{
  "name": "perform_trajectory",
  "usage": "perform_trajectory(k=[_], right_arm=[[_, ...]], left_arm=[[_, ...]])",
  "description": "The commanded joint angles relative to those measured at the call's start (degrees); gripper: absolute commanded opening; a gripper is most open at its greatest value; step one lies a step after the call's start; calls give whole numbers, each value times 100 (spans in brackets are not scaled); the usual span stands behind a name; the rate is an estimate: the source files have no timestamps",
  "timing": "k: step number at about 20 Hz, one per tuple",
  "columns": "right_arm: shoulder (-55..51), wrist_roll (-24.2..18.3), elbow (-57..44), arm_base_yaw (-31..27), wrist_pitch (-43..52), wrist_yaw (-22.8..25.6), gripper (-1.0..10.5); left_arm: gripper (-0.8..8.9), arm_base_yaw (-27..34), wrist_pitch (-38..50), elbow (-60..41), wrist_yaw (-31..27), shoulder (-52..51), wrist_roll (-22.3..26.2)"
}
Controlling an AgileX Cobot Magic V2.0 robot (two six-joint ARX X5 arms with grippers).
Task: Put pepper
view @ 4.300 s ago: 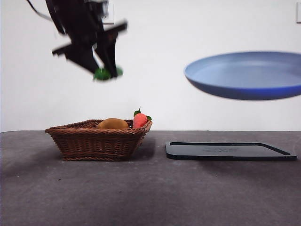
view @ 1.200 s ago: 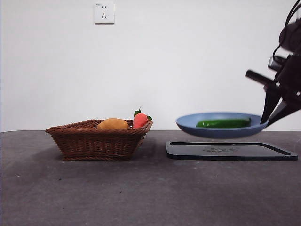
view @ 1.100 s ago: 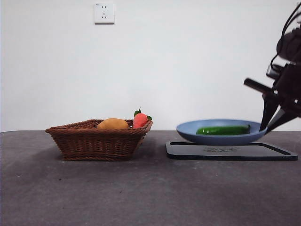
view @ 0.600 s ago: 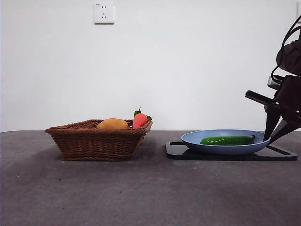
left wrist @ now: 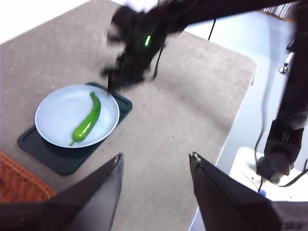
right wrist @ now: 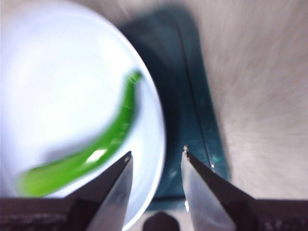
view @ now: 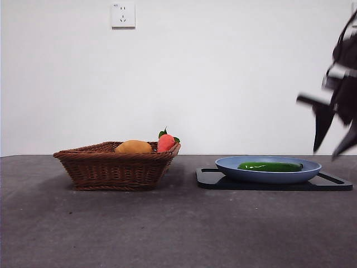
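Observation:
The long green pepper (view: 270,166) lies in the blue plate (view: 268,176), which rests on the dark tray (view: 330,183) at the right. My right gripper (view: 330,149) hovers blurred above the plate's right rim, open and holding nothing. In its wrist view the pepper (right wrist: 91,156) and plate (right wrist: 48,86) lie just past the open right gripper (right wrist: 156,154). My left gripper (left wrist: 155,156) is open and empty, high above the table. From there the pepper (left wrist: 87,122), the plate (left wrist: 57,110) and the right gripper (left wrist: 118,79) show far below.
A wicker basket (view: 117,164) stands at the left with an orange-yellow fruit (view: 134,147) and a red fruit (view: 166,143) in it. A corner of the basket (left wrist: 19,183) shows in the left wrist view. A socket (view: 123,15) sits on the wall.
The plate with the pepper came down onto the tray. The right gripper let go of the rim and rose. The left arm, which earlier carried the pepper, has left the front view.

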Motion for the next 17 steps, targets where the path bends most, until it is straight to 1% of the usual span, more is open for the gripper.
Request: perform_trajectory(k=[1,3,4,9,13,17], right_arm=[[-667,-260,131,-13,-234,17,185],[-1335,-566,131,44,-680,-11,185],[-1633,-654,131,116,-935,-11,185],[-3128,-1145,131,802,-2374,-15,184],[-3965,-1207,131,1482,-3318,-15,183],[-4478,-1268,131,1934,-3998,-22,181]], left_arm=[[246,-31,-42,131,-330,50,4],[245,-24,-118,131,-623,52,52],[245,-24,-153,131,-717,52,114],[245,-9,-192,131,-721,52,140],[245,-9,-417,131,-710,52,136],[243,-9,-713,131,-708,52,133]])
